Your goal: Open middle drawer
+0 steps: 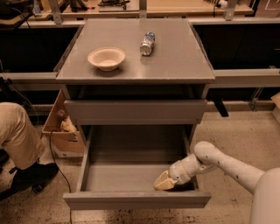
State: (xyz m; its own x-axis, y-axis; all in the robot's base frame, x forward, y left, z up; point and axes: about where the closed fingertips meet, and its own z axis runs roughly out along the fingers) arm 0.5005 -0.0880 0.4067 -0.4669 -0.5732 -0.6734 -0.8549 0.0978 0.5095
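Camera view, looking down on a grey cabinet point(175, 61). Closest in, bottom right: the white rounded body point(267, 197) of the robot, with a white arm point(227, 164) reaching left from it.

Also right up front: the flat handleless face of the middle drawer point(135, 199), standing well out from the cabinet, grey box interior wide open to the camera. Gripper point(164, 182) down inside that drawer, front right corner, tan tip low over the drawer floor and just behind the front panel. The claw is together, but honestly can't tell from this angle if touching the panel.

Just above and behind: upper drawer point(135, 111), shut, sitting back in the frame.

Off to the left of the cabinet: a cardboard box point(61, 133) on the floor point(232, 127) with some small bits in it, too murky to name. Left of that, a leg point(17, 131) in tan trousers and a dark shoe point(30, 175), cut off by the edge. Thin black cable point(54, 157) trailing down between box and drawer.

Further back, on the cabinet top: pale bowl point(106, 58), upright, left of centre. Small can point(147, 43) lying on its side, right of the bowl and a bit behind, near but not touching.

Way at the back: wooden benches point(175, 6), dark underneath.
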